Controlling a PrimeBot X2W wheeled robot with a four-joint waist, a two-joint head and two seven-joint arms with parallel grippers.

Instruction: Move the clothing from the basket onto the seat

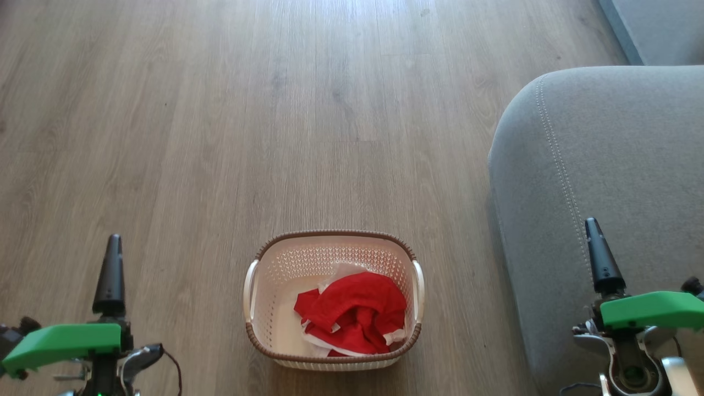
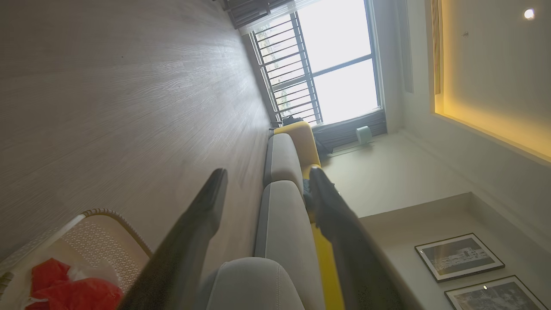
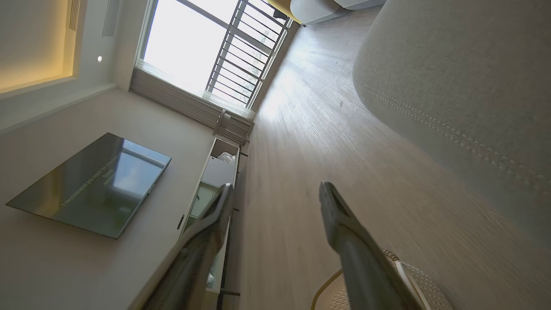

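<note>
The red clothing point(image 1: 355, 316) lies bunched in the right half of the white laundry basket point(image 1: 335, 235), at the bottom centre of the head view on the wooden floor point(image 1: 220, 137). The grey sofa seat point(image 1: 605, 165) runs along the frame's right edge. The left gripper point(image 2: 267, 172) and right gripper point(image 3: 276, 186) sit in the lower corners, flanking the basket, fingers spread and holding nothing. They seem parked ready to reach, with no pick begun yet.

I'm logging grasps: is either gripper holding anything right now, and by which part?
Nothing is held. The left gripper and the right gripper are both open, nothing between their fingers; the clothing lies in the basket, apart from both.
</note>
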